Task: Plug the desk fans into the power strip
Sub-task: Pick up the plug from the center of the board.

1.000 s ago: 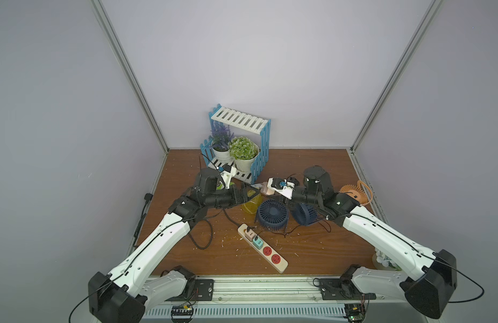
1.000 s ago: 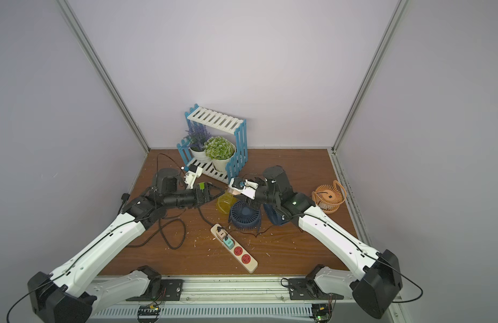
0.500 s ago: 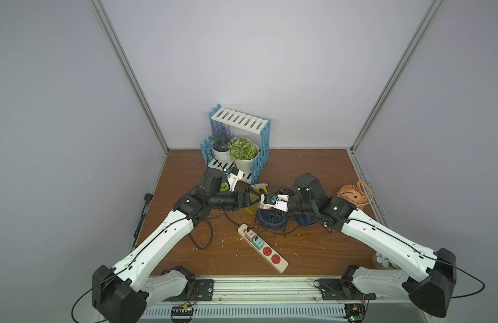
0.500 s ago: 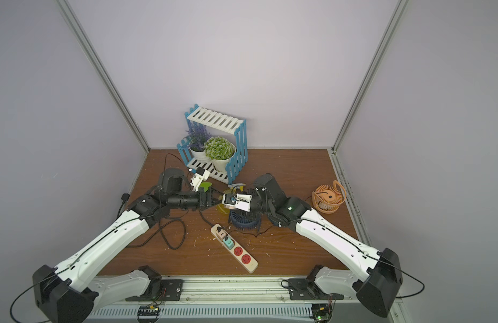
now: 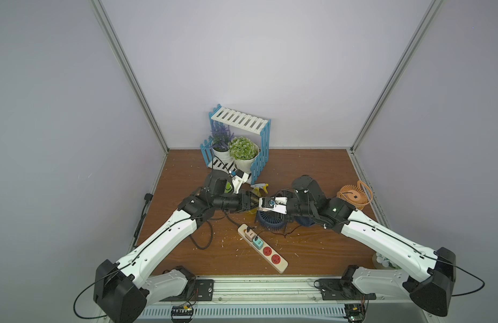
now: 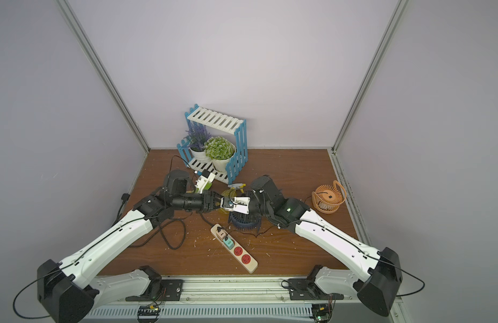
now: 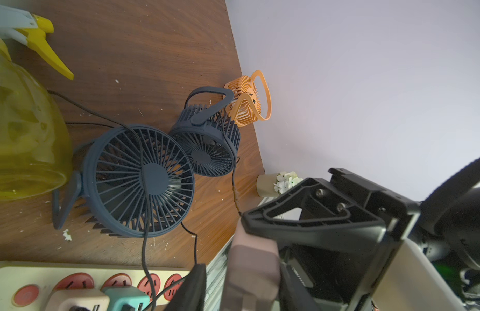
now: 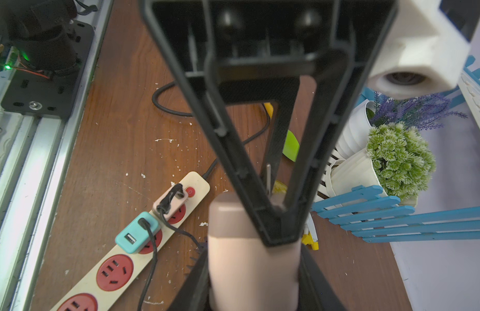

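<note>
Up above the navy fans (image 7: 142, 180), in mid-air, the two arms meet on one plug (image 8: 230, 220), so this looks to me like a hand-off. The right gripper (image 8: 253, 285) is pinching the plug, a finger on each side. The left gripper (image 7: 241, 285) has its jaws either side of the same plug, but I can't tell if they're actually clamped.

The strip (image 5: 281, 265) lies slantwise on the table (image 5: 312, 167) near the front. A pinkish adapter (image 8: 170, 206) and a teal adapter (image 8: 134, 237) fill two sockets, and two red sockets (image 8: 115, 272) are free.

My guess for next: one gripper takes a firm hold and the other lets go. Then the prongs get squared to a free socket and pushed straight in.

The plug is a smooth, matte, pinkish block with rounded corners. The strip is glossy cream plastic, the fans are ribbed grilles, and the table is wood grain with white flecks.
</note>
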